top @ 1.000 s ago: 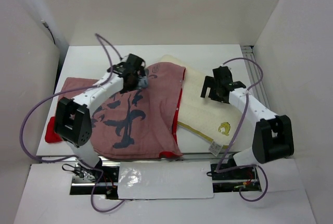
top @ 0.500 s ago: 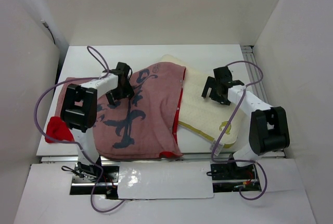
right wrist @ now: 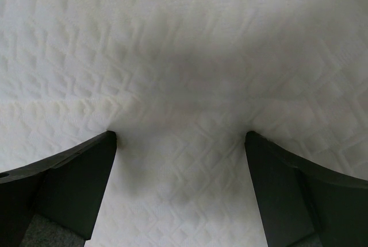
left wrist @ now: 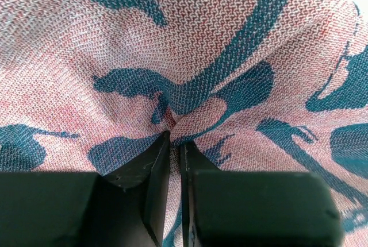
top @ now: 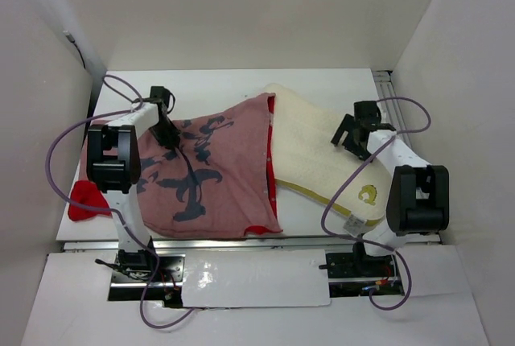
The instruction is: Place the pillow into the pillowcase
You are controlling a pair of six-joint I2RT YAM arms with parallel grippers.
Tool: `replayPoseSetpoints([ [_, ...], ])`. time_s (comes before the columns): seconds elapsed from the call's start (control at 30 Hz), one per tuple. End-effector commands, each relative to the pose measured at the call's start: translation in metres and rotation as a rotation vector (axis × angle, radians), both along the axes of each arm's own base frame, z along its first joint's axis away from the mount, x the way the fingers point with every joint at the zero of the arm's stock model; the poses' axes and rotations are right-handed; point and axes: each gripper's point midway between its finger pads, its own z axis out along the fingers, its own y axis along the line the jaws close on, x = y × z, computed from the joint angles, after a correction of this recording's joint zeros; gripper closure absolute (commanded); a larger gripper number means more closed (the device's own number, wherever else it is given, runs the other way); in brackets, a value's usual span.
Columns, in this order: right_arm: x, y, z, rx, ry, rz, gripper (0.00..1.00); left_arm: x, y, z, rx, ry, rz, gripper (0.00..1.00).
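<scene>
The pillowcase [top: 209, 177] lies faded pinkish-red side up with dark markings across the left half of the table. My left gripper [top: 166, 133] sits at its far left part, shut on a pinched fold of the fabric [left wrist: 230, 40]; the cloth shows between the nearly closed fingers [left wrist: 155, 166]. The cream quilted pillow [top: 310, 149] lies to the right, its left edge under the pillowcase's red-lined opening. A yellow emblem [top: 366, 195] marks its near right corner. My right gripper [top: 352, 133] is open, both fingers pressed down into the pillow's surface [right wrist: 184, 46].
A bright red bit of cloth [top: 83, 201] sticks out at the table's left edge. White walls close in left, back and right. A metal rail [top: 396, 109] runs along the right side. The table's front edge [top: 322, 239] lies just past the pillow's white tag [top: 352, 222].
My left gripper has moved left across the pillowcase and shut on its fabric. The pillowcase has slid left, uncovering more of the pillow. The right gripper and pillow have shifted right.
</scene>
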Motion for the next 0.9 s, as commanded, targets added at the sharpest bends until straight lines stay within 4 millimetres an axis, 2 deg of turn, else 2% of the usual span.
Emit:
replayPoseSetpoints([
  [0.0,-0.024,-0.064,-0.022,-0.126,0.111,-0.172,0.0,-0.025,0.034,-0.051,0.078,0.172,0.062,0.77],
  [0.03,-0.025,-0.068,-0.022,-0.133,0.115,-0.171,0.0,-0.022,0.047,-0.044,0.109,0.194,0.086,0.77],
  [0.1,-0.016,-0.077,-0.016,-0.138,0.091,-0.186,0.0,-0.02,0.064,-0.044,0.11,0.218,0.098,0.77],
  [0.17,-0.011,-0.083,-0.015,-0.145,0.091,-0.201,0.0,-0.014,0.071,-0.042,0.088,0.196,0.101,0.77],
  [0.2,-0.006,-0.084,-0.01,-0.15,0.076,-0.195,0.0,-0.011,0.082,-0.038,0.101,0.185,0.116,0.77],
  [0.23,-0.007,-0.084,-0.013,-0.15,0.085,-0.194,0.0,-0.003,0.095,-0.031,0.143,0.162,0.126,0.76],
  [0.3,0.004,-0.086,-0.001,-0.157,0.053,-0.187,0.0,0.0,0.114,-0.025,0.176,0.158,0.135,0.76],
  [0.37,0.009,-0.092,0.009,-0.183,0.035,-0.205,0.0,0.009,0.126,-0.027,0.198,0.159,0.092,0.76],
  [0.43,0.02,-0.096,0.025,-0.203,0.004,-0.195,0.0,0.017,0.129,-0.02,0.212,0.137,0.054,0.76],
  [0.47,0.025,-0.09,0.03,-0.222,-0.001,-0.135,0.0,0.021,0.131,-0.017,0.225,0.127,0.014,0.75],
  [0.57,0.039,-0.075,0.068,-0.286,-0.08,-0.05,0.0,0.044,0.106,0.006,0.215,0.022,-0.098,0.68],
  [0.6,0.044,-0.069,0.079,-0.316,-0.109,-0.039,0.0,0.049,0.097,0.015,0.204,-0.011,-0.128,0.6],
  [0.63,0.052,-0.048,0.094,-0.323,-0.153,0.003,0.0,0.058,0.078,0.035,0.189,-0.072,-0.164,0.51],
  [0.7,0.058,-0.027,0.107,-0.322,-0.193,0.056,0.0,0.065,0.057,0.059,0.193,-0.132,-0.217,0.35],
  [0.73,0.062,-0.007,0.112,-0.308,-0.212,0.103,0.0,0.068,0.034,0.083,0.209,-0.186,-0.261,0.33],
  [0.77,0.061,0.004,0.115,-0.285,-0.228,0.119,0.0,0.065,0.02,0.095,0.223,-0.199,-0.298,0.3],
  [0.8,0.068,0.03,0.118,-0.226,-0.269,0.191,0.0,0.054,0.004,0.095,0.228,-0.19,-0.333,0.27],
  [0.83,0.067,0.042,0.11,-0.199,-0.268,0.239,0.0,0.049,-0.013,0.101,0.234,-0.208,-0.368,0.26],
  [0.87,0.067,0.054,0.107,-0.168,-0.28,0.274,0.0,0.039,-0.052,0.105,0.226,-0.229,-0.455,0.26],
])
